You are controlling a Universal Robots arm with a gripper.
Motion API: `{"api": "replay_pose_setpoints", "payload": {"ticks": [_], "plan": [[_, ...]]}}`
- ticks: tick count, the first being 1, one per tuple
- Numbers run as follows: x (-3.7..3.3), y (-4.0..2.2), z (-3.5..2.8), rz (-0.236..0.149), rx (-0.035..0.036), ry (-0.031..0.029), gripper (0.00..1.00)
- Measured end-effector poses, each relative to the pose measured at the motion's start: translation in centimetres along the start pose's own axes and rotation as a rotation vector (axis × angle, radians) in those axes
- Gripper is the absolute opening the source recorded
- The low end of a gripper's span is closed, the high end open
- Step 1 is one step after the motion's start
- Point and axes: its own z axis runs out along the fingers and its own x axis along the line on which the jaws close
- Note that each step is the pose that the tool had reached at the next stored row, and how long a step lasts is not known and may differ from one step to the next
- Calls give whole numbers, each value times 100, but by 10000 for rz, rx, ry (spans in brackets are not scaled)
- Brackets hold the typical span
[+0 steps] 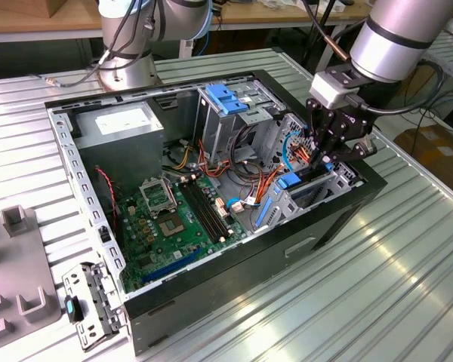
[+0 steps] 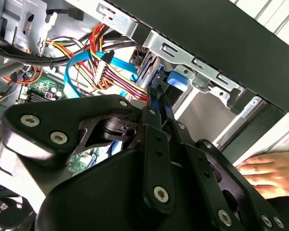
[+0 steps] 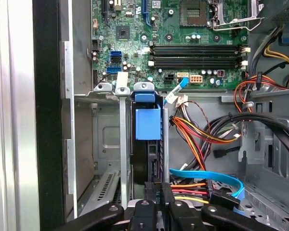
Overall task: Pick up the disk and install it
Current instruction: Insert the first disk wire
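Item: open computer case [image 1: 211, 249], lying on its side on a ribbed metal bench [image 1: 377, 286]. Claw [image 1: 334, 154] hung over the drive cage at the case's corner nearest the exterior view's right, its dark fingers [image 3: 156, 192] drawn close together on the edge of the disk [image 3: 148, 159], which stood on edge in a vertical slot of the cage. The disk's blue rail tab [image 3: 148, 122] showed at the slot's far end in the first wrist view, between grey metal cage walls. Beside the slot ran bundled red, orange and yellow wires [image 3: 197, 134] and a flat blue data cable [image 3: 207, 175]. Motherboard [image 1: 170, 219] occupied the case floor, with a grey power-supply box [image 1: 121, 128] at the far corner toward the exterior view's left. A person's hand [image 2: 269, 171] rested outside the case wall in the second wrist view. A loose bracket [image 1: 90, 305] lay on the bench near the case's front.
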Motion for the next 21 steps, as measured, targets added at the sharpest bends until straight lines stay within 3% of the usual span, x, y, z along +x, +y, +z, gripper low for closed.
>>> {"api": "replay_pose_setpoints", "payload": {"ticks": [9, 14, 16, 18, 21], "plan": [[0, 1, 30, 0, 0, -8, 18], [1, -1, -65, 0, 0, 0, 25], [1, -1, -66, 0, 0, -1, 25], [1, -1, -66, 0, 0, 0, 11], [1, -1, -67, 0, 0, 1, 11]]}}
